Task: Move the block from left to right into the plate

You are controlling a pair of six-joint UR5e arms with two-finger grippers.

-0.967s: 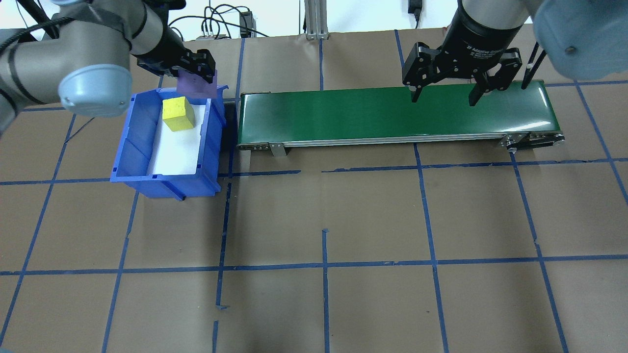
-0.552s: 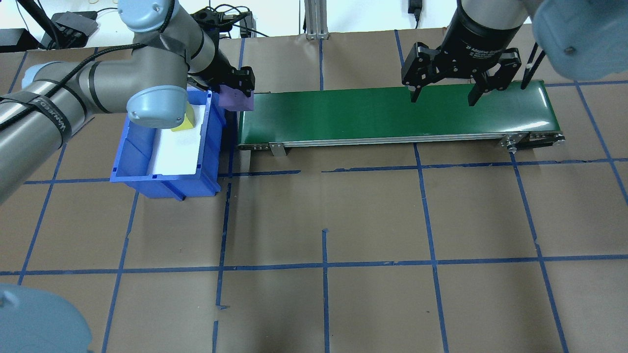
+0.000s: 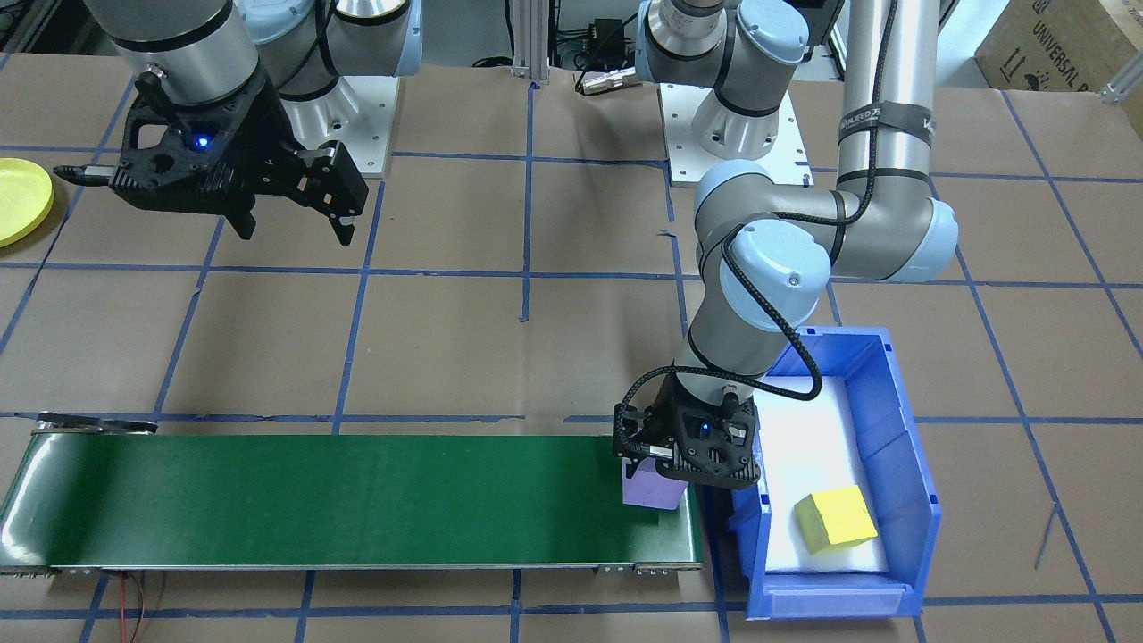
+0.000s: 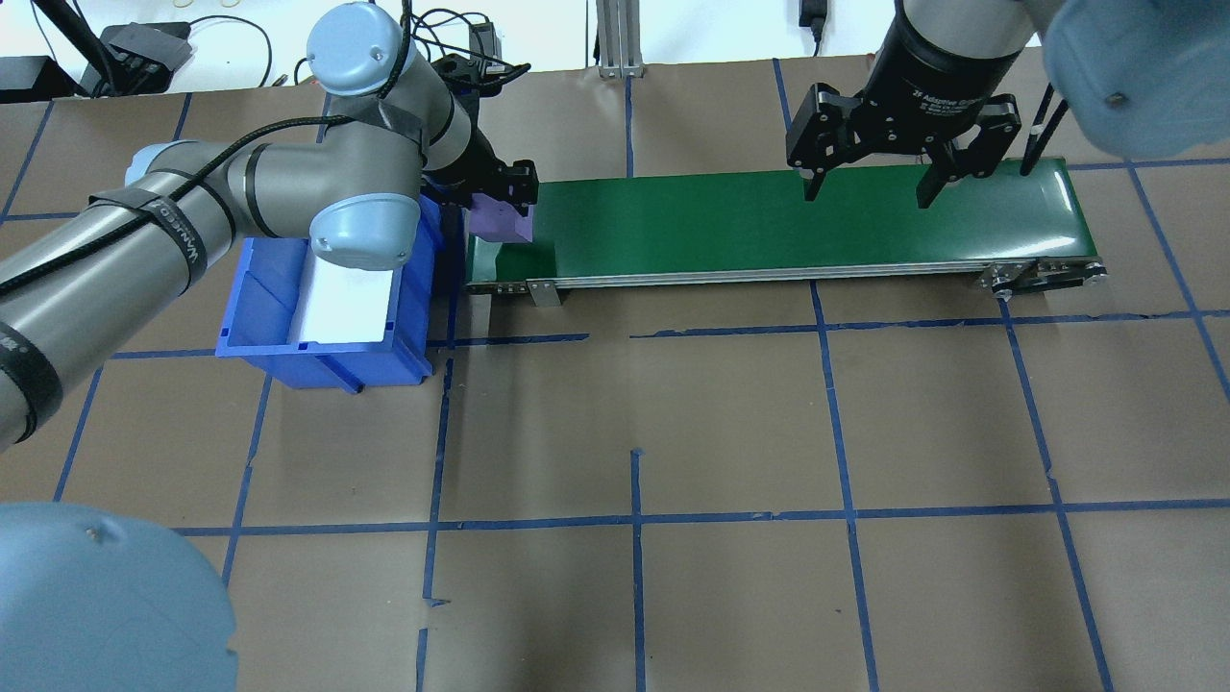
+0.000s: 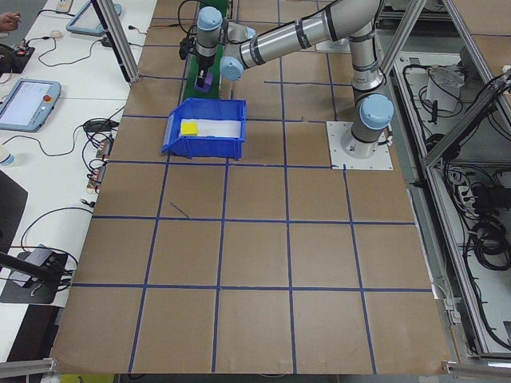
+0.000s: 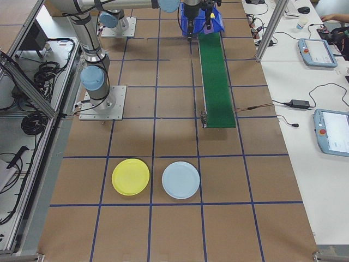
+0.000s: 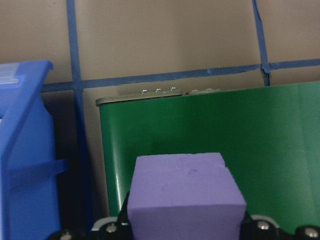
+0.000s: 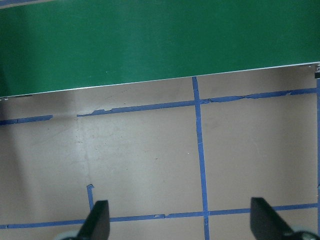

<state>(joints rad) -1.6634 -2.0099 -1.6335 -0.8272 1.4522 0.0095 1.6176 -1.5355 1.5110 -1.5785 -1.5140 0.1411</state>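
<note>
**Purple block hanging over the start of the belt, plate still a long way off**

So the left hand point(image 3: 665, 464) is clamped on the purple block point(image 3: 652, 489), fingers pinching it from both sides, and it's holding it right over the near end of the green conveyor belt point(image 4: 769, 226), just past the blue bin point(image 3: 893, 429). From the left wrist view the block point(image 7: 186, 192) fills the bottom of the shot with the belt right underneath. I can't tell if it's actually touching the belt or a hair above it.

The left arm is stretched across the bin, wrist pointing down, elbow folded over the bin's white floor. A yellow block point(image 3: 835, 520) sits in the bin, untouched.

The right hand point(image 4: 870, 187) is wide open, fingers pointing down, hovering above the table beside the belt with nothing in it. Looks to me like it's parked to catch whatever comes along.

Progress-wise I'd call it early: block is out of the bin, but it's not released, it hasn't travelled down the belt, and the right side hasn't grabbed anything. The yellow plate point(image 6: 131, 177) is out on the bench well beyond the belt's end, next to a pale blue plate point(image 6: 181, 180).
</note>
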